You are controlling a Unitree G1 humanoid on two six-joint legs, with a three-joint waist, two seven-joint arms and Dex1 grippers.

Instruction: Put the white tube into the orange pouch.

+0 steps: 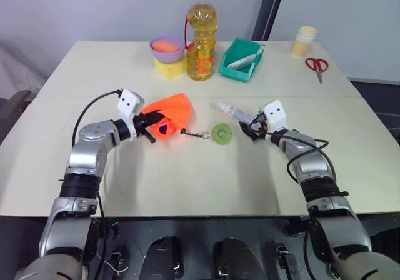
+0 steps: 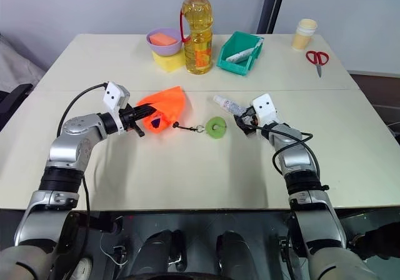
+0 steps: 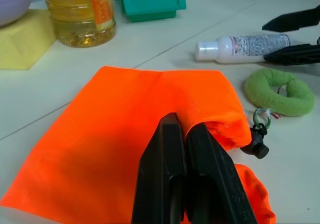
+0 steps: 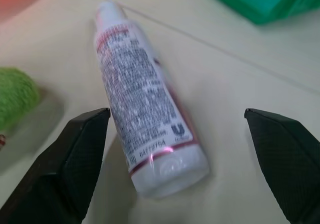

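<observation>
Orange pouch (image 1: 170,119) fabric sits pinched at its rim between the closed fingers of the left gripper (image 1: 150,125) in the head view, with the green ring (image 1: 222,133) lying beyond its cord. Left wrist view: both fingers (image 3: 165,184) press together on the pouch's edge. Right wrist view: the white tube (image 4: 142,124) lies on the table between the right gripper (image 4: 185,134)'s widely spread fingers, touching neither.

White tube (image 4: 145,119): slim, white, with grey print; it lies flat on my counter (image 1: 187,167), tilted, between my right claw's (image 4: 177,149) spread fingers.
Orange pouch (image 1: 170,114): bright orange fabric, rumpled, its edge pinched in my left claw (image 3: 182,134); black cord trails to a green ring (image 1: 222,133).
</observation>
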